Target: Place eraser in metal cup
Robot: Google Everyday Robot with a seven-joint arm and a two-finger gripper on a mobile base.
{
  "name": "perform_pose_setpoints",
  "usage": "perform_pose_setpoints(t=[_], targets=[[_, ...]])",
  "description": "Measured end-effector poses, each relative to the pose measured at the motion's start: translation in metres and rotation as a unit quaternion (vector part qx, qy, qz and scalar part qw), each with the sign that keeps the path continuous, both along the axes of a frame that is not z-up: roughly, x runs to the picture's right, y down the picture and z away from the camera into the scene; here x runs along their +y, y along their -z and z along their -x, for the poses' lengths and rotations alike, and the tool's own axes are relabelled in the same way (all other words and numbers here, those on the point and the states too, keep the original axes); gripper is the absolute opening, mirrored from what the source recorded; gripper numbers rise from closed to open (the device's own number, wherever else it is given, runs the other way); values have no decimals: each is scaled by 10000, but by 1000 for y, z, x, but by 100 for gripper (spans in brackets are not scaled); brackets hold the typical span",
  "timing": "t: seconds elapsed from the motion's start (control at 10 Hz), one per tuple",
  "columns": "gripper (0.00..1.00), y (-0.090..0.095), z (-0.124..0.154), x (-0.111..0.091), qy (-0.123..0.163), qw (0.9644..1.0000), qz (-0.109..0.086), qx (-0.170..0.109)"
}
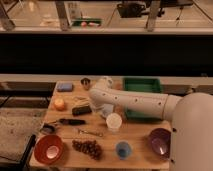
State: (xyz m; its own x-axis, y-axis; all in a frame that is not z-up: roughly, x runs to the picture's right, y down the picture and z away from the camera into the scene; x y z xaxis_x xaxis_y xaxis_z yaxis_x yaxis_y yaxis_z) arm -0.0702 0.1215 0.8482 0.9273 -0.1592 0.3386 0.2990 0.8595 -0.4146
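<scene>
The eraser (81, 110) lies left of centre on the table (140, 136), nearer than the metal cup (86, 82) at the far edge. The gripper (93, 108) sits just right of the eraser, at the white arm's (135, 102) end; its state cannot be told

The pincer (96, 107) of the white arm (135, 102) hung just beside the near-black eraser (81, 110) on the tan worktop (140, 131). The metal cup (86, 82) was silver (dark inside), the tray (142, 85) green, the sponge (64, 87) blue. There were also a red bowl (48, 149) and a purple bowl (160, 141).
</scene>
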Motion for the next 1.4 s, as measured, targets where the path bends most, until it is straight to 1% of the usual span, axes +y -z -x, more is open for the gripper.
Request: perform_pose_setpoints(t=[0.1, 0.2, 0.5, 0.7, 1.0, 1.4], targets=[[76, 0, 6, 2, 61, 10000, 9, -35], [80, 0, 14, 3, 136, 9999, 18, -80], [80, -1, 31, 5, 317, 9993, -1, -177], [80, -2, 39, 3, 366, 9991, -21, -234], [80, -4, 46, -2, 395, 9988, -74, -279], [80, -9, 39, -7, 308, 9992, -137, -234]])
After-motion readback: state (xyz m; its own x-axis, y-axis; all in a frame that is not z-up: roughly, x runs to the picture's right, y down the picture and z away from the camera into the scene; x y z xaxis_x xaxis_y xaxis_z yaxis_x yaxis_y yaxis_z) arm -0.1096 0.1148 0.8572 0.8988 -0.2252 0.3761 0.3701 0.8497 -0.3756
